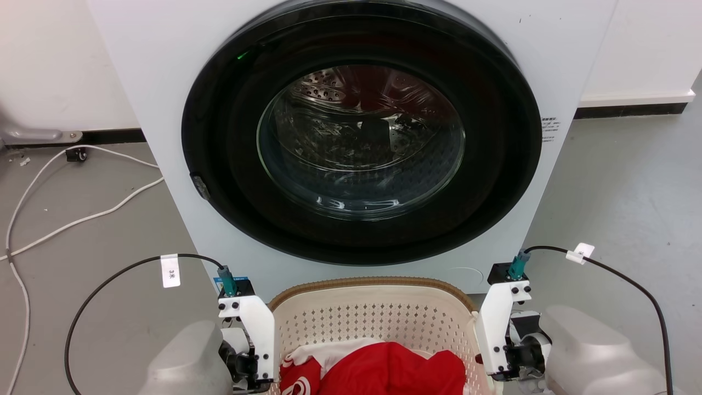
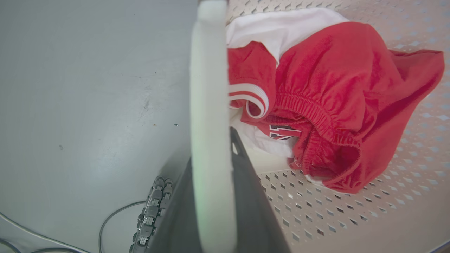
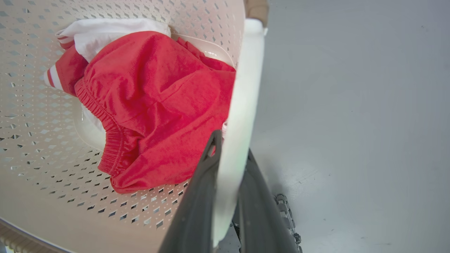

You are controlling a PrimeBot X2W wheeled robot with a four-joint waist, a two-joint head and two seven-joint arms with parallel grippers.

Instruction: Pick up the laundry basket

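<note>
The laundry basket (image 1: 373,315) is cream with perforated walls and a brown woven-look rim, low in the head view just in front of the washing machine. Red and white clothes (image 1: 384,367) lie in it. My left arm (image 1: 247,329) stands at its left side and my right arm (image 1: 502,329) at its right side. In the left wrist view my left gripper (image 2: 211,147) is shut on the basket's white side handle (image 2: 209,88), one dark finger on each side. My right gripper (image 3: 231,144) is shut the same way on the other white handle (image 3: 246,80).
A white front-loading washing machine (image 1: 153,66) with a shut round black door (image 1: 362,137) rises right behind the basket. White cables (image 1: 82,219) trail over the grey floor on the left. Bare grey floor (image 1: 620,192) lies to the right.
</note>
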